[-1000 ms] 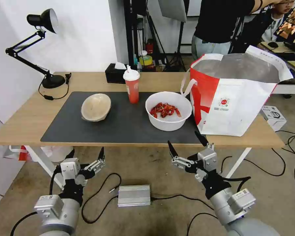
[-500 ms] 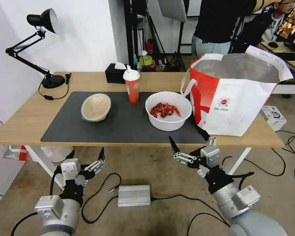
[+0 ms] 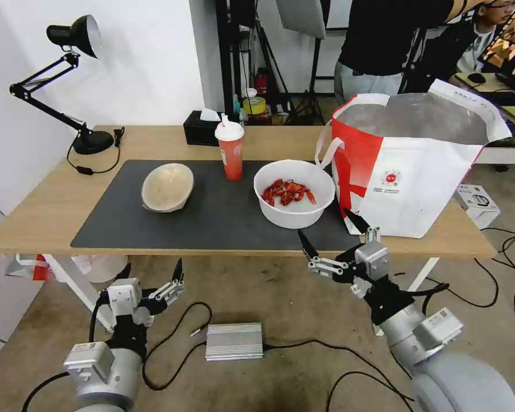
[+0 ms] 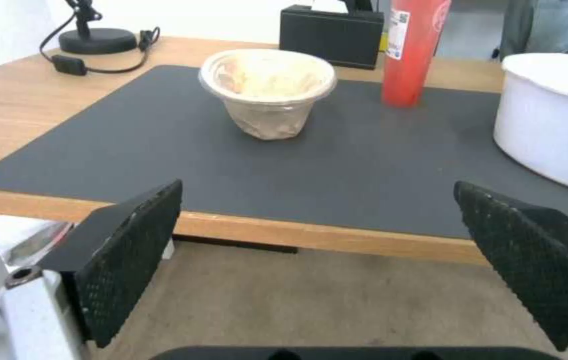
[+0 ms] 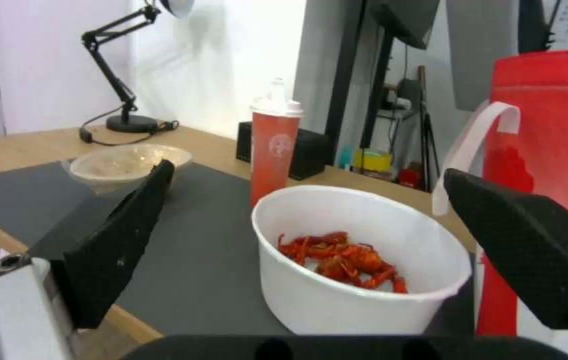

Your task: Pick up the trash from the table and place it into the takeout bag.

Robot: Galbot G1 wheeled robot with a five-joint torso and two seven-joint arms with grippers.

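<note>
On the table (image 3: 51, 217), a dark grey mat (image 3: 223, 212) carries the trash: a beige pulp bowl (image 3: 167, 186) (image 4: 269, 90), a red paper cup (image 3: 230, 150) (image 5: 275, 145) with lid and straw, and a large white bowl (image 3: 294, 194) (image 5: 363, 260) with red crayfish shells. The takeout bag (image 3: 406, 166) stands open just right of the white bowl. My right gripper (image 3: 323, 223) (image 5: 308, 170) is open at the table's front edge, just in front of the white bowl. Below the table's front edge, my left gripper (image 3: 152, 266) (image 4: 317, 190) is open, facing the beige bowl.
A black desk lamp (image 3: 77, 86) stands at the back left and a black tissue box (image 3: 200, 129) behind the cup. A small white box (image 3: 478, 203) sits right of the bag. A silver power unit (image 3: 233, 340) and cables lie on the floor.
My right gripper has risen and moved forward from below the table edge to the edge beside the white bowl. The left arm has hardly moved.
</note>
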